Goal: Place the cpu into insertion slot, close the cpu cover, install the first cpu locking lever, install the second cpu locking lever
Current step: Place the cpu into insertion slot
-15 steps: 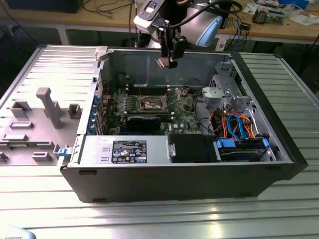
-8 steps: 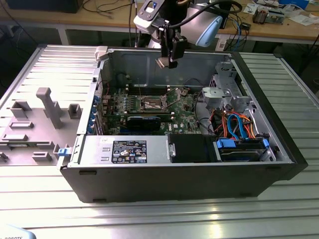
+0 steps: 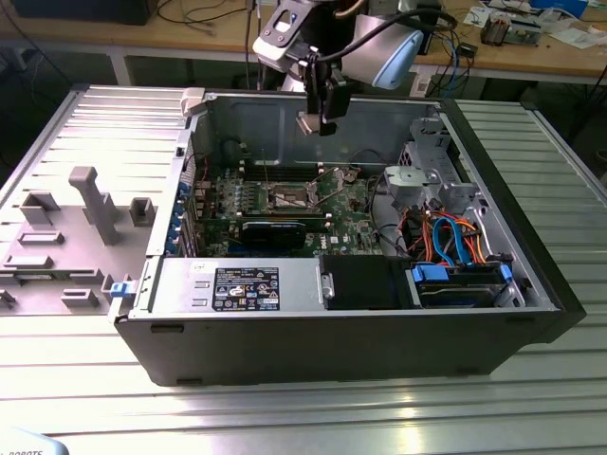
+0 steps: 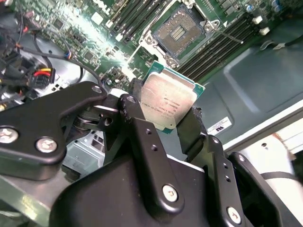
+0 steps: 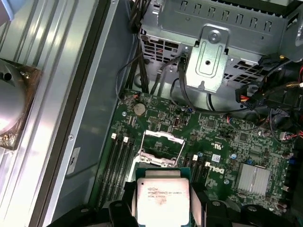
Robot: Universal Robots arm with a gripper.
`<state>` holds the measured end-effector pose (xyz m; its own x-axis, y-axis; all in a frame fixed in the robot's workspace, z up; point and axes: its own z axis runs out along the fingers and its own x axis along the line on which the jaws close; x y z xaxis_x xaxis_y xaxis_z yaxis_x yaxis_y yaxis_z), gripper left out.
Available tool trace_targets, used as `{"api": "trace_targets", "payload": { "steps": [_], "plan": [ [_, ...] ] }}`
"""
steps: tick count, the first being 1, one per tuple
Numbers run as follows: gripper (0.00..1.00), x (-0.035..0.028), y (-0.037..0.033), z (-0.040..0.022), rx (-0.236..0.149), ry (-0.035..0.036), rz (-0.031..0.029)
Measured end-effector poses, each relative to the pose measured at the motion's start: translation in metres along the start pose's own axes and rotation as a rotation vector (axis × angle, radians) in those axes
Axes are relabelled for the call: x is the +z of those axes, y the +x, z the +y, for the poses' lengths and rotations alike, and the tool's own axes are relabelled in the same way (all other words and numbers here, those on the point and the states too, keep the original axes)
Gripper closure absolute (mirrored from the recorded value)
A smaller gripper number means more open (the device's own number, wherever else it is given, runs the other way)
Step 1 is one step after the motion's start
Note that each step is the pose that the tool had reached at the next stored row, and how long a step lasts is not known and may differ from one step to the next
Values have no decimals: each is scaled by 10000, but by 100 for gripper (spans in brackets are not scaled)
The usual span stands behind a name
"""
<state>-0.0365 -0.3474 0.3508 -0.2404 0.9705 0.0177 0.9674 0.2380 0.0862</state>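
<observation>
1. The end effector (image 4: 166,112) is pinched on the cpu (image 4: 169,100), which is gripped by two opposite edges with its metal top turned toward the wrist cameras. The chip is held in the air inside the open case (image 3: 332,341), well apart from the board (image 5: 227,137). Only thin edges are held, so a slip or twist between the fingers is judged the first risk. A chip tilted that way would not settle flat.
2. The slot (image 4: 179,32) lies uncovered below, and its contact field is exposed in the second wrist view. If the cpu is lowered off-centre, rotated or tilted, a corner could be driven into the contacts and bend them. Whether the chip's notches are matched to the slot cannot be told.
3. The cover (image 5: 163,141) is seen as a silver frame at the slot's edge and appears raised. A thin lever (image 4: 232,35) runs just beside the slot. Either could be struck by the chip or the fingers during a descent, and the cpu could be knocked askew.
4. The memory slots (image 4: 215,49) are set just beside the slot. The fingers reach past the chip's edges, so contact there is possible if the approach is skewed.
5. The drive cage (image 5: 208,28) and its cables stand near; a snag is judged less likely.
</observation>
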Motion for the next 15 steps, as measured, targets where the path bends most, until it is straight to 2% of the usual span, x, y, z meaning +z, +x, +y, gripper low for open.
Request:
{"api": "trace_targets", "payload": {
  "steps": [5, 7, 8, 15],
  "plan": [
    [46, 71, -1, -6, 757, -14, -64],
    [46, 138, -2, -12, 809, -15, -68],
    [46, 151, -3, -13, 810, -15, -68],
    [46, 152, -3, -13, 807, -15, -66]
  ]
}}
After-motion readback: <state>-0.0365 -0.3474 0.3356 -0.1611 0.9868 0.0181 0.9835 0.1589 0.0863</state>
